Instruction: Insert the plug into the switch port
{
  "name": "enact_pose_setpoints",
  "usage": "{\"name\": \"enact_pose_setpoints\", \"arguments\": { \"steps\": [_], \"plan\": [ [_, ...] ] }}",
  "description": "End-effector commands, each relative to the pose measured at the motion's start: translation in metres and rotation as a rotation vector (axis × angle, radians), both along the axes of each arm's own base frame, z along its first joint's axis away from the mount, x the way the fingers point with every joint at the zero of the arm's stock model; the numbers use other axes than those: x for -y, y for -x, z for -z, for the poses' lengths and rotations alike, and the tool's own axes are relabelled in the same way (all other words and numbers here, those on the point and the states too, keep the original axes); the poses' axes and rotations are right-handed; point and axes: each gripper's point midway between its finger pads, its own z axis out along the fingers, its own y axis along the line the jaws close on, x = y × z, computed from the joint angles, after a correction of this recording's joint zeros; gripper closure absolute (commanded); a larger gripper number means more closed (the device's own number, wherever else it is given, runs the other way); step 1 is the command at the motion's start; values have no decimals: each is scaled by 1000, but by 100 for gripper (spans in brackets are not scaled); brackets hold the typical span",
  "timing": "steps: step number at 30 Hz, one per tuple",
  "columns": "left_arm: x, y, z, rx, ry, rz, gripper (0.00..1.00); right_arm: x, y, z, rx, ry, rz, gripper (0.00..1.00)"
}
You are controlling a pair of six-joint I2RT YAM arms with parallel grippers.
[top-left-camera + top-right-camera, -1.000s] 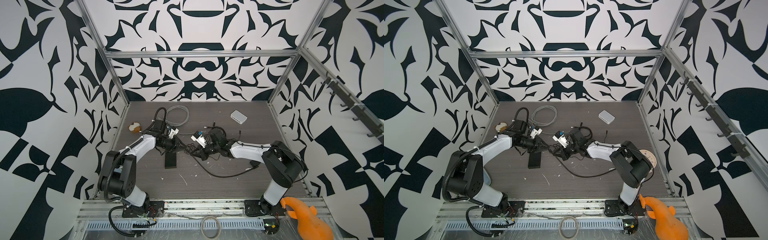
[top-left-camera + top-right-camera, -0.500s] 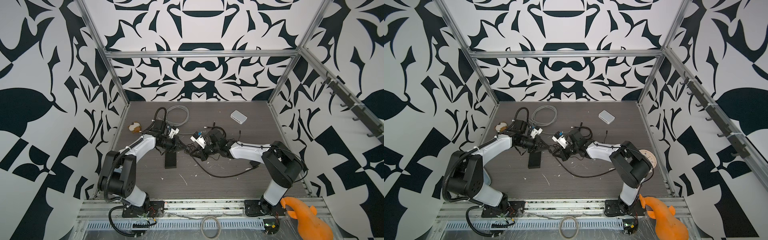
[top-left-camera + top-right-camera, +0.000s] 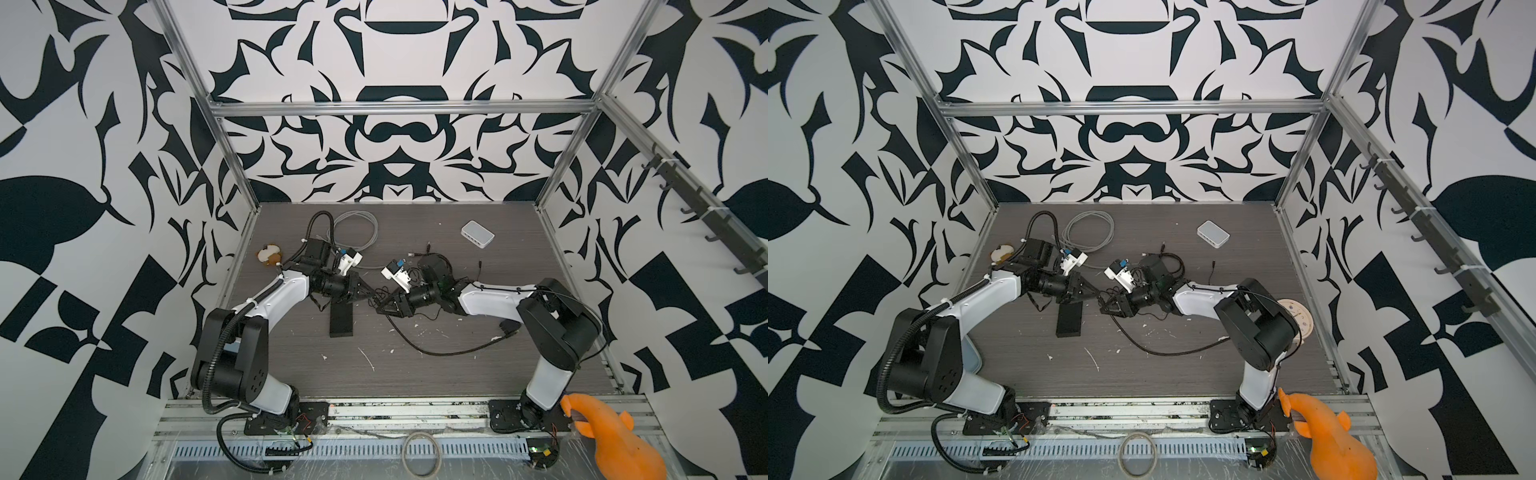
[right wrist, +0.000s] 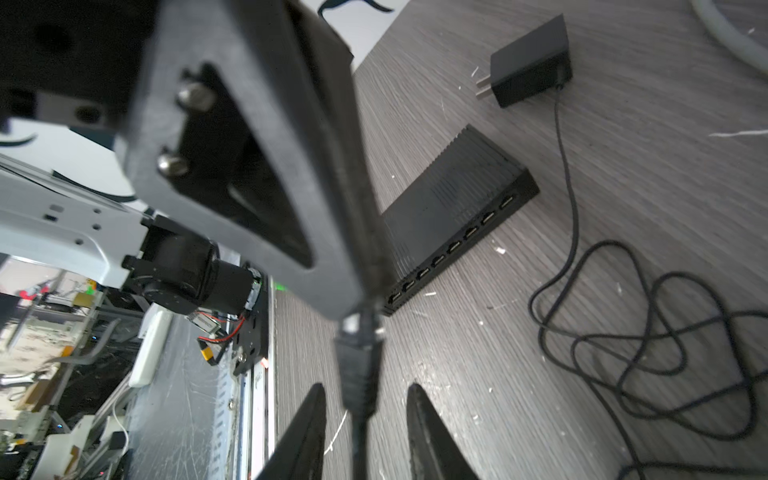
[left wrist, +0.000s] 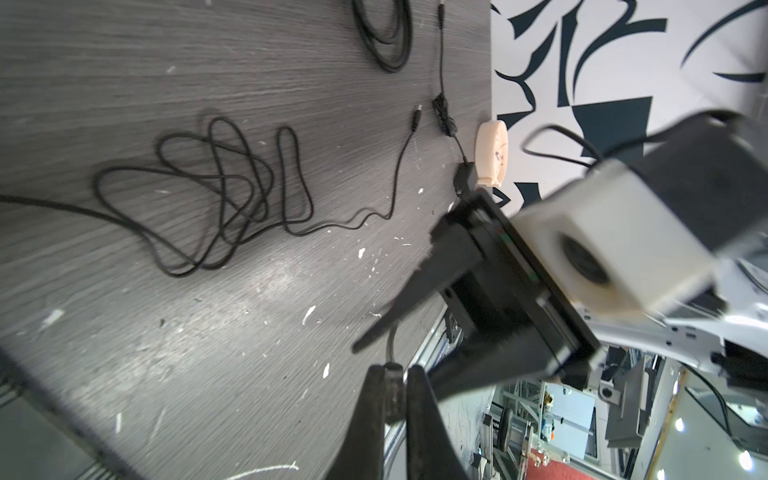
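Grey table (image 3: 415,374) (switch (image 3: 341,322), adapters (image 4: 530,62), cables (image 3: 375,232))

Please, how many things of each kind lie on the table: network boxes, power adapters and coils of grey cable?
Network boxes: 2, the black switch and the white box
Power adapters: 2, the black adapters
Coils of grey cable: 1, the grey coil
Total: 5
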Motion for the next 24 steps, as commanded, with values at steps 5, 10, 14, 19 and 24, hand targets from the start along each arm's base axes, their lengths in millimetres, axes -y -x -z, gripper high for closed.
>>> {"name": "enact_pose_setpoints", "arguments": {
  "steps": [5,10,14,19,24],
  "plan": [
    [3,11,-13,49,47,49,99,-5,7,-26,32,-176,-99,71],
    [3,11,-13,54,42,46,99,-1,12,-32,65,-183,-105,69],
    [1,6,-11,46,14,22,99,7,-7,-26,128,-65,24,60],
    [-2,2,-11,30,-9,-15,99,33,-39,-13,247,176,243,52],
    [-4,-2,-8,5,-35,-47,99,34,-41,-20,425,276,296,59]
  ]
}}
